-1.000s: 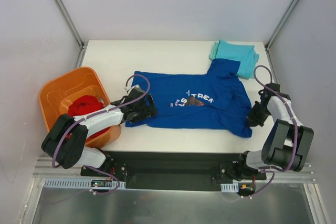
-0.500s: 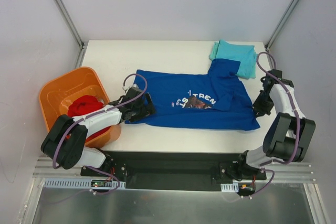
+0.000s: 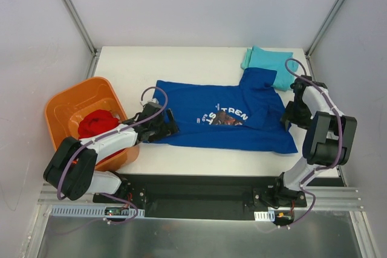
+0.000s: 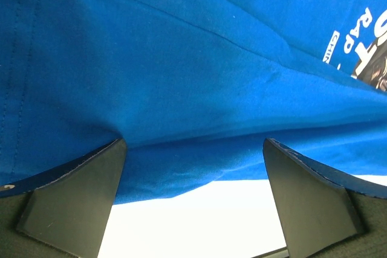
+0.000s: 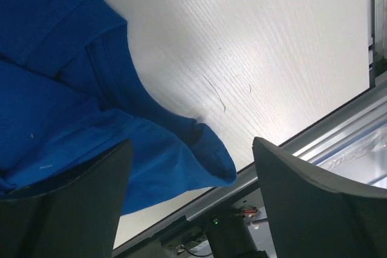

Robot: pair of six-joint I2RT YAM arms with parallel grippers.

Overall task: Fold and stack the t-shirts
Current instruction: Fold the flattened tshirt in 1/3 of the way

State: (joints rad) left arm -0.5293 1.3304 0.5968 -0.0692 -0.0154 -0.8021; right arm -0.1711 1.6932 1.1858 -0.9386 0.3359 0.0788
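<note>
You see the blue shirt (image 3: 227, 119) partly folded mid-table; left gripper (image 3: 162, 126) at its left edge and right gripper (image 3: 289, 116) at its right edge, both with jaws apart. Teal shirt (image 3: 272, 61) far right, red shirt (image 3: 97, 124) in the tub (image 3: 66, 104)

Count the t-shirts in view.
3: blue shirt partly folded mid-table, teal shirt folded at the far right corner, red shirt in the tub; others may hide under it.

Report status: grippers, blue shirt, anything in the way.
Left gripper open at blue shirt's left edge. Right gripper open at its right edge. Shirt partly folded. Far sleeve touches teal shirt; red shirt in orange tub.
</note>
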